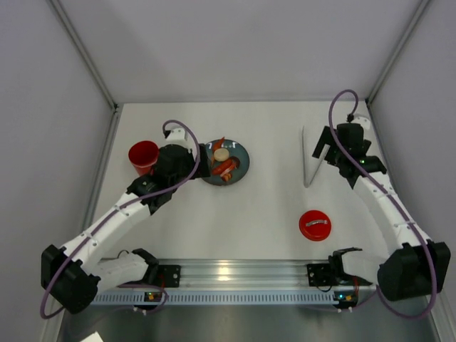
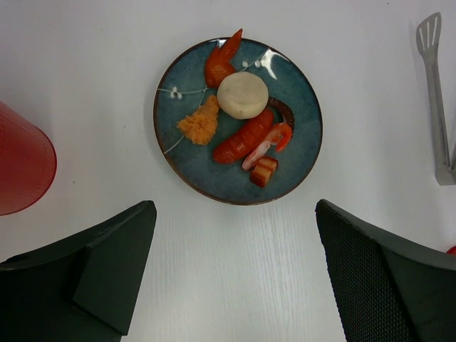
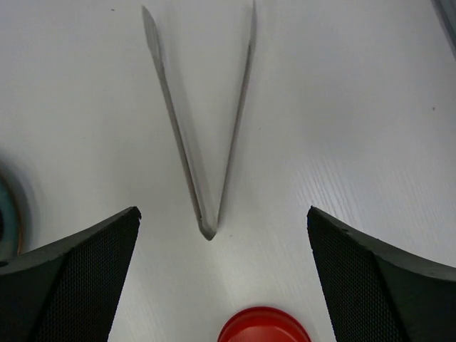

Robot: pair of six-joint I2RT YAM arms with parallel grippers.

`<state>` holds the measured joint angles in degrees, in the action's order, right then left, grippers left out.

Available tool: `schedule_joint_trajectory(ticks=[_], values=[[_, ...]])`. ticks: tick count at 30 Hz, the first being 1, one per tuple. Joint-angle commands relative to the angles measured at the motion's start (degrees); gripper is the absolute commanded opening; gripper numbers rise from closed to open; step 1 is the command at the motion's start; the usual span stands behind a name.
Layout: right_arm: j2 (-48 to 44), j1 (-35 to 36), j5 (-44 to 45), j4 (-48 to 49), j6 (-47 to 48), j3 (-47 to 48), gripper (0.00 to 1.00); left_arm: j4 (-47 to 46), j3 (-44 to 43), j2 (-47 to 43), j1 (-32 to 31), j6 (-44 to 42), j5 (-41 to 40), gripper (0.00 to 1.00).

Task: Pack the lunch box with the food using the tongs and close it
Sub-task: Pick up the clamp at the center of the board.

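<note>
The red lunch box (image 1: 143, 156) stands upright at the left, its side also showing (image 2: 21, 171). To its right, the blue-grey plate (image 1: 242, 153) (image 2: 299, 121) carries the food: a pale round slice (image 2: 243, 95), a red-brown sausage (image 2: 246, 137), orange pieces (image 2: 202, 122). My left gripper (image 1: 201, 162) (image 2: 234, 214) hovers open just short of the plate's rim, holding nothing. The silver tongs (image 1: 308, 157) (image 3: 203, 128) lie flat in a narrow V, one arm also visible (image 2: 436, 92). My right gripper (image 1: 322, 148) (image 3: 222, 211) hangs open near the free end of their right arm, fingers wide of both arms.
The flat red lid (image 1: 314, 225) (image 3: 263, 324) lies on the table near the right arm's base. Grey walls close the table on the left, back and right. An aluminium rail (image 1: 228, 274) runs along the near edge.
</note>
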<state>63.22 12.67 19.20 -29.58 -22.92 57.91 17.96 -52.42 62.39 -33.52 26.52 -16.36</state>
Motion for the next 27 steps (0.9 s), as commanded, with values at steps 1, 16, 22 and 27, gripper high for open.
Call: schedule_joint_trajectory(ticks=[1, 16, 22, 27], values=[[5.84, -5.11, -6.55, 0.32, 0.32, 2.64, 1.0, -3.71, 2.41, -1.13, 0.12, -1.3, -0.51, 0.99], [3.5, -7.13, -7.34, -0.03, -1.34, 1.77, 0.99, -6.88, -10.4, 18.1, -10.5, -0.34, 0.36, 0.99], [0.85, -8.97, -7.95, -1.0, -2.22, 1.77, 1.0, -10.39, -25.34, 36.9, -15.52, 2.39, 1.06, 0.99], [5.94, -14.31, -8.82, 1.1, -3.62, 1.5, 0.99, -12.32, -32.56, 47.82, -16.84, 7.13, 2.64, 0.98]])
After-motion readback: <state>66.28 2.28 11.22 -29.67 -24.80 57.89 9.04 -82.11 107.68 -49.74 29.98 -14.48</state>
